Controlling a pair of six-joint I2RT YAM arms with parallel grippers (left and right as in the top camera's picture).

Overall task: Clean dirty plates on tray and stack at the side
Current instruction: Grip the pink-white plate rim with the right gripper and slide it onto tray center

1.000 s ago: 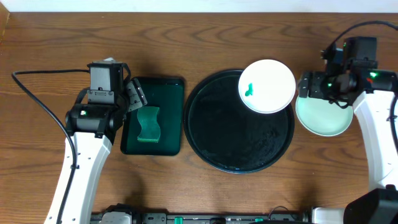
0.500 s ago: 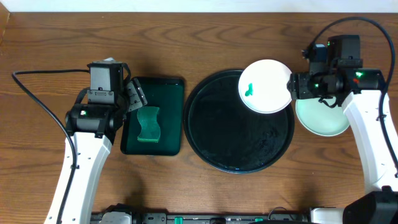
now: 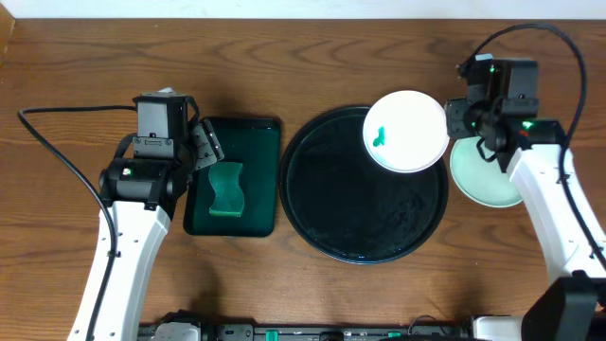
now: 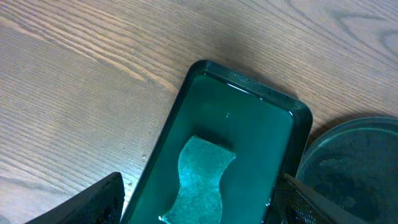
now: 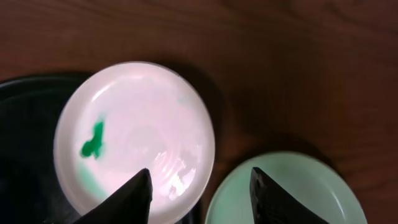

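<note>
A white plate with a small green smear rests on the upper right part of the black tray. A pale mint plate lies on the table just right of the tray, partly under my right arm. My right gripper is open above the gap between the two plates. In the right wrist view one finger is over the white plate, the other over the mint plate, gripper straddling the white rim. My left gripper hangs open over the sponge.
A dark green rectangular tray holding the green sponge sits left of the black tray, with my left gripper at its left edge. Bare wooden table lies all around; a black cable trails at the far left.
My right gripper has moved left, from over the mint plate to the white plate's right rim, and its jaws have narrowed. The left arm and the plates have not moved.
</note>
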